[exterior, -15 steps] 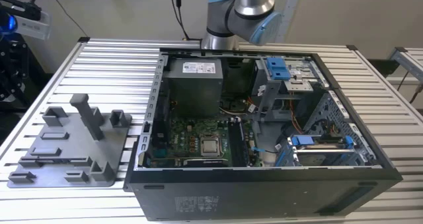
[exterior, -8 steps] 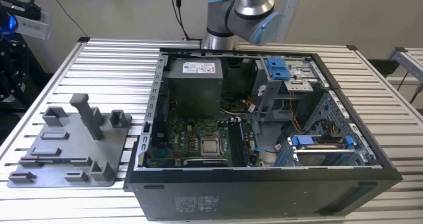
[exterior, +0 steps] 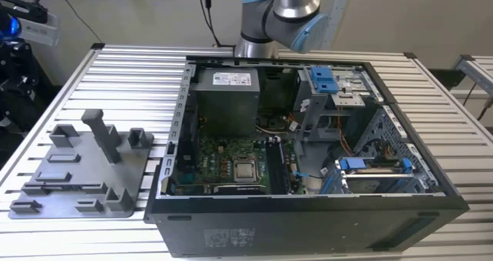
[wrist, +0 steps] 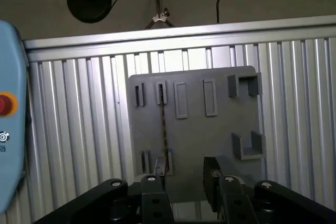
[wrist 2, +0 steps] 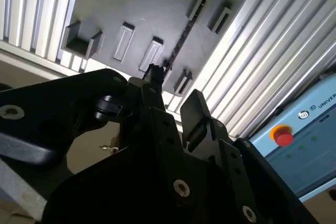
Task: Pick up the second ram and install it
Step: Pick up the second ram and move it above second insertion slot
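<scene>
My fingers (wrist: 211, 174) were spread apart with nothing pinched between them; in both wrist views the gap between them showed grey plate (wrist: 220, 129). They hung over the near edge of that plate, pointing down at it. The ram (wrist: 163, 124) stood on its thin edge in the plate's slots. I saw it edge-on as a dark, narrow line running across the plate away from me. In the second wrist view the same ram (wrist 2: 184, 32) ran from a slot at the far side of the plate (wrist 2: 136, 3) towards one of my fingers (wrist 2: 195, 109). Its near end sat just beside that same fingertip, and I could not tell whether they touched. The plate lay flat on the slatted table (wrist: 79, 129), with a red button (wrist: 4, 103) off to one side. In the exterior view my arm (exterior: 281, 12) rose behind the open case (exterior: 308, 226). The plate (exterior: 77, 174) with its upright posts lay just beside the case, on the exterior view's left.
</scene>
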`<state>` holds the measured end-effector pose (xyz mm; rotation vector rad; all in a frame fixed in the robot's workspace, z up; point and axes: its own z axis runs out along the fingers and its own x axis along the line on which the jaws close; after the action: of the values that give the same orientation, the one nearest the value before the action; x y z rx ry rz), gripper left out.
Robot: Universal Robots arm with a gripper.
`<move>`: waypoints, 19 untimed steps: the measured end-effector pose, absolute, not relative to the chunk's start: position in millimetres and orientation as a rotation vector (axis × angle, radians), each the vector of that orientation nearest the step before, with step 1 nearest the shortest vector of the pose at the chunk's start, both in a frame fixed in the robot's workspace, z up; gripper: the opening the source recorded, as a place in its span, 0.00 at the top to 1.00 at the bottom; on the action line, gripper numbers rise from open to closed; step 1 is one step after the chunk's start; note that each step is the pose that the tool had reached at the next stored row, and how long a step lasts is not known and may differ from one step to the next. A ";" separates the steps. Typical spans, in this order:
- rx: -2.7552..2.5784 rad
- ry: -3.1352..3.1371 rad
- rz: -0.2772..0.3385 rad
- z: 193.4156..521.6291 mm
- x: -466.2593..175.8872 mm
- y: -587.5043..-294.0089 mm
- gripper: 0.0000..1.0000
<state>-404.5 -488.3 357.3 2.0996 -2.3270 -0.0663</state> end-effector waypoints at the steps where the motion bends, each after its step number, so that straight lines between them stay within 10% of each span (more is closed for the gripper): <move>1: 2.100 -2.327 -0.066 357.3 -404.5 -488.3 0.58; 19: 2.108 -2.324 -0.059 329.0 -404.4 -488.3 0.58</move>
<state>-404.4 -488.3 329.0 2.1081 -2.3244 -0.0590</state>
